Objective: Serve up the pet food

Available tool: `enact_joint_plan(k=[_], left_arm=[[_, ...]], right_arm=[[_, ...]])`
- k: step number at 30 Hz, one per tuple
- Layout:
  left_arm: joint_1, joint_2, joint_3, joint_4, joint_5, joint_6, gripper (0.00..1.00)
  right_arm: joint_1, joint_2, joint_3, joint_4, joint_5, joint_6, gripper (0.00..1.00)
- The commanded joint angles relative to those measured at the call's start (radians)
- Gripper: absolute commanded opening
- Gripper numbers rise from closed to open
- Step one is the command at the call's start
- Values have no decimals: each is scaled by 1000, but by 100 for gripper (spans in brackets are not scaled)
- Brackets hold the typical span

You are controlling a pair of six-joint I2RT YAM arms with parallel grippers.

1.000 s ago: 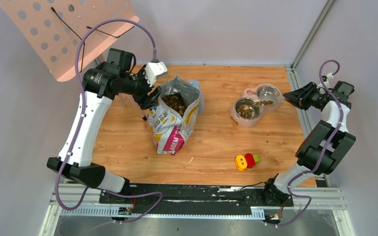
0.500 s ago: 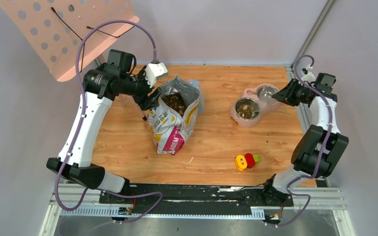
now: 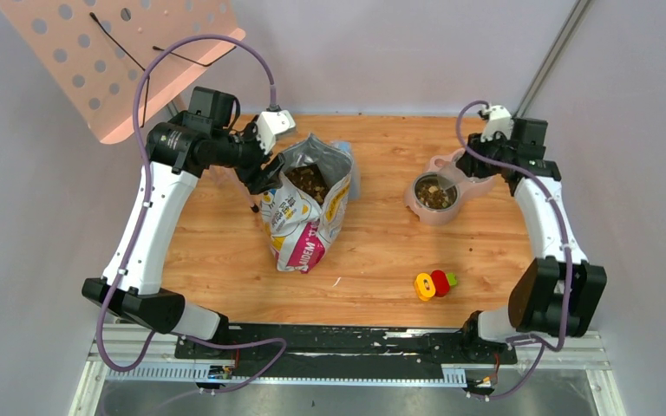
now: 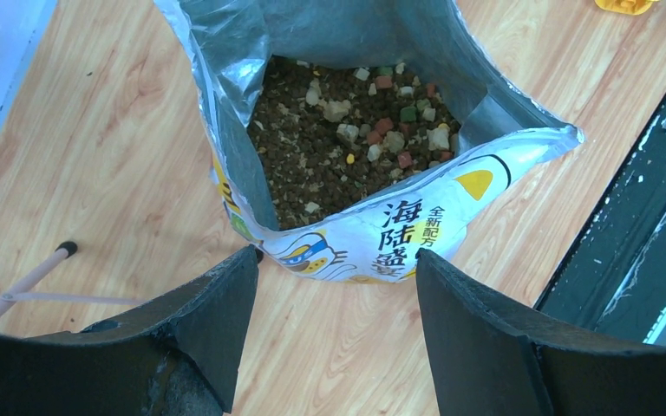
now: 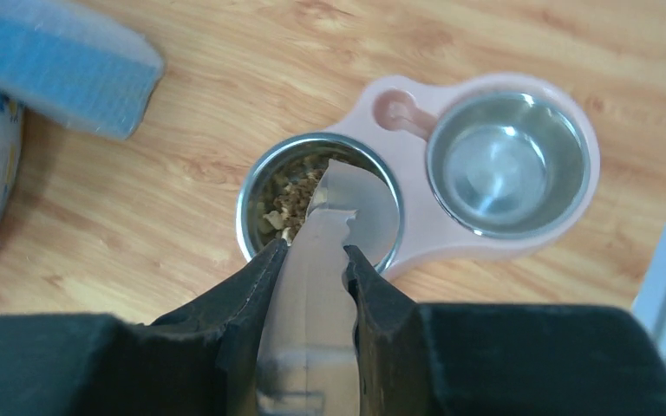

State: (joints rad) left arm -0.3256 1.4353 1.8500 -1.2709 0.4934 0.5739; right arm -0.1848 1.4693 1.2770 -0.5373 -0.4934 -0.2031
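My left gripper: jaws spread wide with nothing between them, held just beside the left rim of the bag.
Bag: stands upright on the wooden table, mouth gaping.
Pet food: most of it sits deep inside the bag, dark pellets with some pale, red and green bits on top.
Toy: yellow and red, lying well apart from the bag and from the stand. I judge it no part of this job.
Food bowl: the left cup of the pink stand. A layer of pet food lies in it, so serving is under way.
Scoop: clear plastic, its tip over the food bowl. I see no pellets on the part that shows.
My right gripper: jaws clamped on the scoop's handle.
Second bowl: bare steel, nothing in it.
Done: at least one load delivered, I judge.
Left: probably more scoops from the bag. I cannot tell whether the second bowl needs filling.
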Motion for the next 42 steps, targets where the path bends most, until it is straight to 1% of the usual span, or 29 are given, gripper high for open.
enact_joint_plan(k=[1,4,6,9,11,14,16,18,20,22,23,25,27,30,34,37,38,39,40,41,42], left_arm=[[-3,-21,20,30,41,-22,75],[-3,-20,11,52,34,-45,75],[-3,-15,2,97,26,-79,75],[-3,10,33,139,4,-163,73],[-3,24,60,180,-29,-206,71],[-3,44,81,210,-42,-224,70],[-3,64,87,216,-32,-245,69],[-3,82,84,228,-30,-272,68],[-3,95,85,242,-54,-299,66],[-4,109,92,252,-74,-323,62],[-4,113,92,255,-78,-333,59],[-5,128,97,257,-85,-342,57],[-8,142,98,247,-85,-339,55],[-13,163,98,219,-48,-301,53],[-19,168,72,208,-66,-281,40],[-20,169,68,213,-65,-285,28],[-20,169,69,213,-53,-283,22],[-20,170,71,213,-45,-281,19],[-20,172,73,213,-30,-279,14],[-20,177,75,211,-21,-279,11],[-21,181,81,208,-19,-280,6]], right_arm=[[76,-180,-72,90,68,-260,0],[85,-214,-90,91,85,-240,0],[85,-213,-73,90,105,-177,0],[84,-208,5,86,47,-38,0],[63,-190,78,86,-67,89,0],[45,-145,176,81,-279,238,0],[60,-115,241,85,-404,310,0],[116,-87,315,85,-446,344,0],[174,-68,381,84,-452,333,0],[257,-53,422,79,-450,310,0],[287,-46,438,77,-454,305,0],[330,-25,467,71,-476,301,0],[374,-9,487,57,-481,285,0],[439,3,505,42,-479,241,0],[545,23,527,-13,-447,93,0],[602,46,525,-60,-395,-7,0],[617,52,515,-56,-370,-28,0],[629,61,510,-50,-348,-49,0],[637,76,515,-44,-317,-63,0],[643,93,532,-43,-298,-70,0],[646,116,551,-44,-282,-71,0]])
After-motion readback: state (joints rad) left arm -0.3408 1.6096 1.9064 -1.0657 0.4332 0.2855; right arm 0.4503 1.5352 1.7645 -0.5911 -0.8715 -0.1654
